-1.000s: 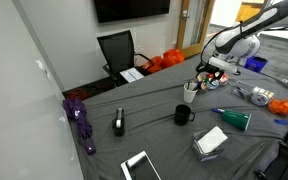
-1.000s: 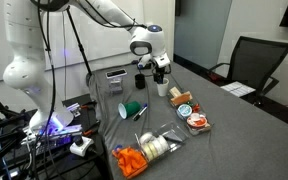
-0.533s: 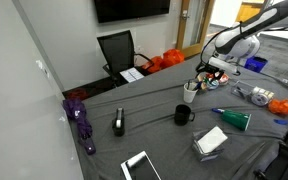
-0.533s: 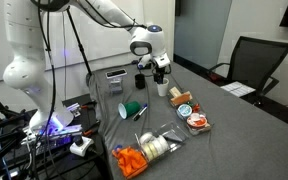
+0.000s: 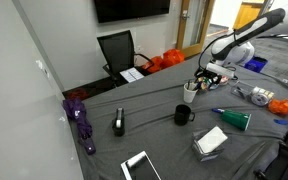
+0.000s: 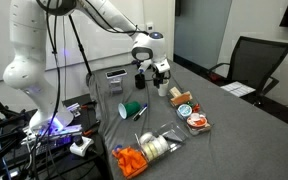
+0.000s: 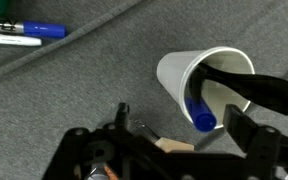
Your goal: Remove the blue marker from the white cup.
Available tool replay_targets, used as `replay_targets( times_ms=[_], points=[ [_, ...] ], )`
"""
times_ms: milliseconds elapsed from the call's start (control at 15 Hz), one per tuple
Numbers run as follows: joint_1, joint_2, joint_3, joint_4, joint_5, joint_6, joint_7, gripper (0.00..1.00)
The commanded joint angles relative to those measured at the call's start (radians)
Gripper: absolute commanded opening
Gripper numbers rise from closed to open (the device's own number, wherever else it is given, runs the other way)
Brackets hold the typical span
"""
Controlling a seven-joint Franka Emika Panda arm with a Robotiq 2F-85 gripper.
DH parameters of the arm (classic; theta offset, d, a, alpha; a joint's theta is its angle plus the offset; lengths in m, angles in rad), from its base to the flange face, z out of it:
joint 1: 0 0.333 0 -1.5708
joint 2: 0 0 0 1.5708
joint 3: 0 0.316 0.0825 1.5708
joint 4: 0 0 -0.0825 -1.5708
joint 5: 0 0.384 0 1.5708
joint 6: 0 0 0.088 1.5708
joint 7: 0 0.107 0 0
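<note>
Grey table (image 7: 84, 95) surrounds white cup (image 7: 174, 75); tool (image 7: 216, 95) at rim beside blue marker (image 7: 202, 116).

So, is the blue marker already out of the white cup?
No, the wrist view shows the blue marker sitting inside the white cup, its blue end near the rim.

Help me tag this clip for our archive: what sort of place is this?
Probably an office or meeting room: a black office chair stands near the back wall, a dark screen hangs on that wall above it, and the long table is draped in grey cloth.
</note>
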Motion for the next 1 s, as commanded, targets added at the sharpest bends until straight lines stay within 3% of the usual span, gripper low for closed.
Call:
replay_targets(
  times_ms=[0, 600, 933],
  points=[
    [-0.017, 0.037, 0.023, 0.031, -0.010, 0.008, 0.019, 0.66],
    [-0.021, 0.048, 0.026, 0.043, -0.012, 0.013, 0.009, 0.03],
    [-0.024, 0.031, 0.031, 0.034, -0.003, 0.025, -0.001, 0.05]
  ],
)
